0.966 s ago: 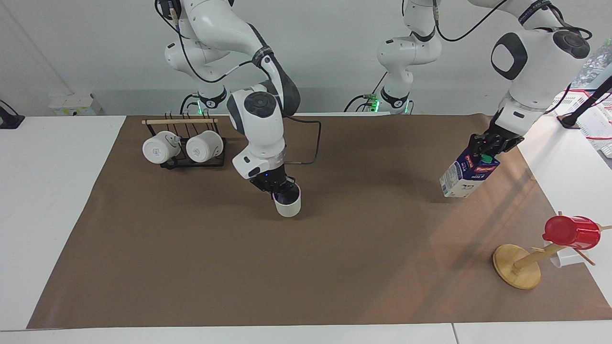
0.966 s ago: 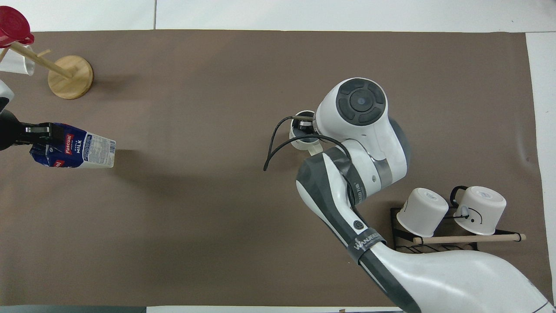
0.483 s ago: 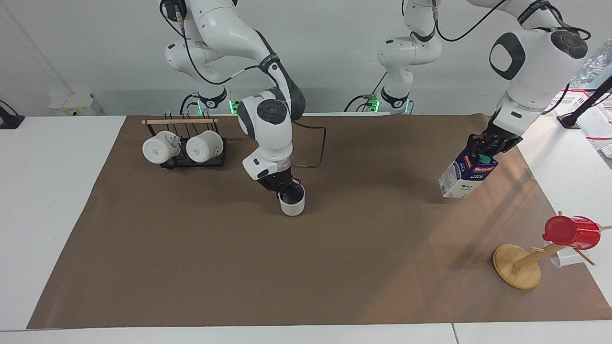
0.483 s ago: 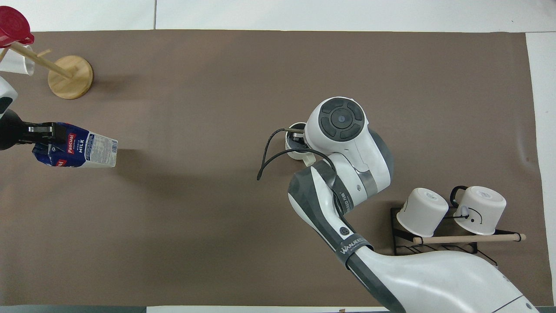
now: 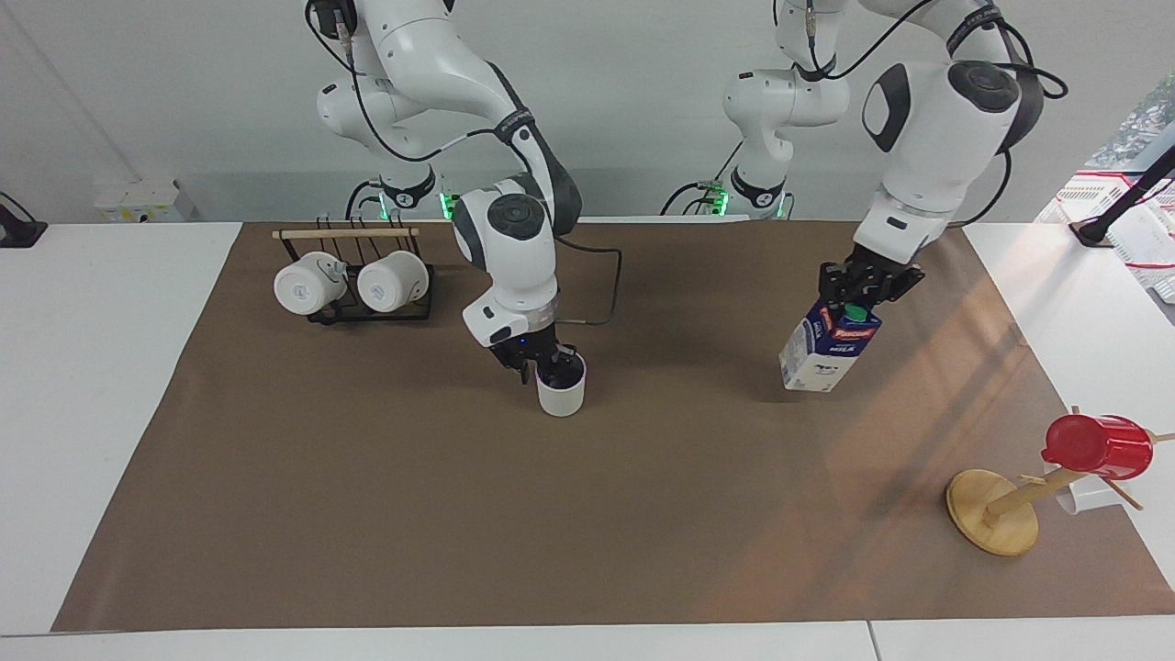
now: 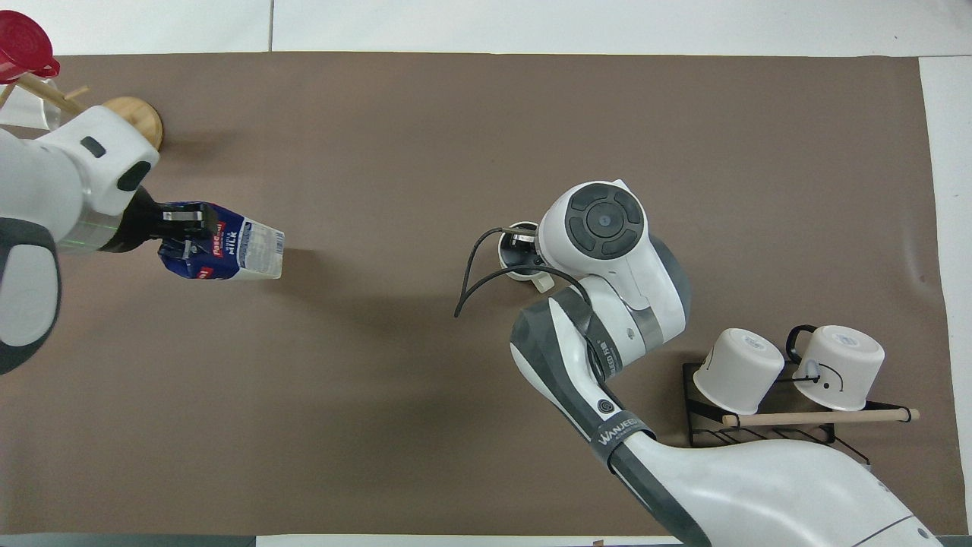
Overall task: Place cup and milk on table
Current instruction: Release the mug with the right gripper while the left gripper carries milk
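Note:
The off-white cup (image 5: 562, 393) stands upright on the brown paper of the table (image 5: 441, 514), about mid-table; in the overhead view the cup (image 6: 513, 267) shows just left of the right arm's wrist. My right gripper (image 5: 542, 365) is at its rim, open, one finger inside and one outside. My left gripper (image 5: 860, 292) is shut on the top of the milk (image 5: 826, 353). It holds the carton tilted, above the paper toward the left arm's end. In the overhead view the milk (image 6: 235, 251) hangs from the left gripper (image 6: 186, 228).
A black rack with two white mugs (image 5: 353, 283) stands near the robots at the right arm's end, also in the overhead view (image 6: 767, 372). A wooden mug tree (image 5: 996, 519) with a red cup (image 5: 1097, 447) stands at the left arm's end, farther from the robots.
The right gripper lowered the cup onto the paper and its fingers have parted at the rim. The left gripper carried the milk toward the table's middle and brought it more upright.

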You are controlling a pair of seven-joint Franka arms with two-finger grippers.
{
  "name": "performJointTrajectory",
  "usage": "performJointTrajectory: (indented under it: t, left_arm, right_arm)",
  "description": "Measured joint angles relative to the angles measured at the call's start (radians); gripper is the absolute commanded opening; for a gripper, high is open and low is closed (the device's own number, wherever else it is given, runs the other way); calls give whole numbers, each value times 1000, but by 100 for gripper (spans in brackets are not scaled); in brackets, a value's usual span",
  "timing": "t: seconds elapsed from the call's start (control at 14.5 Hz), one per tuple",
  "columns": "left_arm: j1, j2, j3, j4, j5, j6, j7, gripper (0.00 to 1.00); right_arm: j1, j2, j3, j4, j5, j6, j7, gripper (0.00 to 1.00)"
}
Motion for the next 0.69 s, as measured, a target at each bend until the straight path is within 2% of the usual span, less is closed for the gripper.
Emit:
performJointTrajectory:
  t: [0.14, 0.41, 0.69]
  left_arm:
    - [-95, 33, -3, 22, 29, 18, -124, 0]
    - [-265, 129, -5, 126, 81, 19, -346, 0]
    - [-356, 204, -5, 196, 113, 19, -488, 0]
  right_arm:
    - [-49, -63, -4, 15, -1, -32, -2, 100]
    - [-145, -190, -6, 95, -3, -251, -95, 100]
    - [-219, -271, -8, 115, -3, -371, -233, 100]
